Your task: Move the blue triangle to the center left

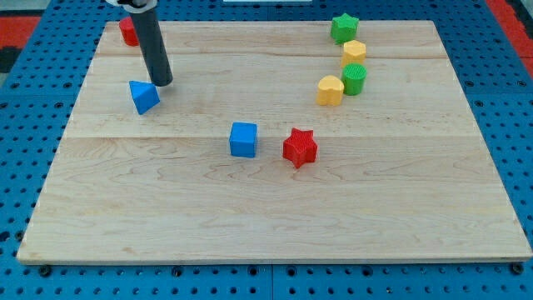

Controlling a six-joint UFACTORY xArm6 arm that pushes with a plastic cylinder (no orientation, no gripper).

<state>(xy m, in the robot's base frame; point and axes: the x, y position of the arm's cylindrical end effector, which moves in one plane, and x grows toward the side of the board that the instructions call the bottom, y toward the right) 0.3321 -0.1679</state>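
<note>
A pale wooden desk (275, 217) lies on a blue pegboard, seen from its near edge. There are no jaws on this arm to be spread or pressed together; it ends in a dark rod. My tip (163, 82) rests on the desk at the far left, just beside the blue triangle (143, 97), on its far right side. I cannot tell whether they touch.

The blue triangle sits on the left side, a little farther away than the middle of that edge. To do this step well, I judge the push should run gently toward the near left, with my tip kept behind the block's middle so it slides instead of turning away, and should stop short of the left edge.

Eight blocks in all:
- Blue, two: the triangle and a blue cube (243, 139) near the middle.
- Red, two: a red star (300, 147) just right of the cube, and a red block (128, 32) at the far left corner, partly hidden by the rod.
- Green, two: a green star (344, 27) and a green cylinder (354, 79).
- Yellow, two: an upper yellow block (354, 52) and a yellow heart (330, 90).

The green and yellow four cluster at the far right.
</note>
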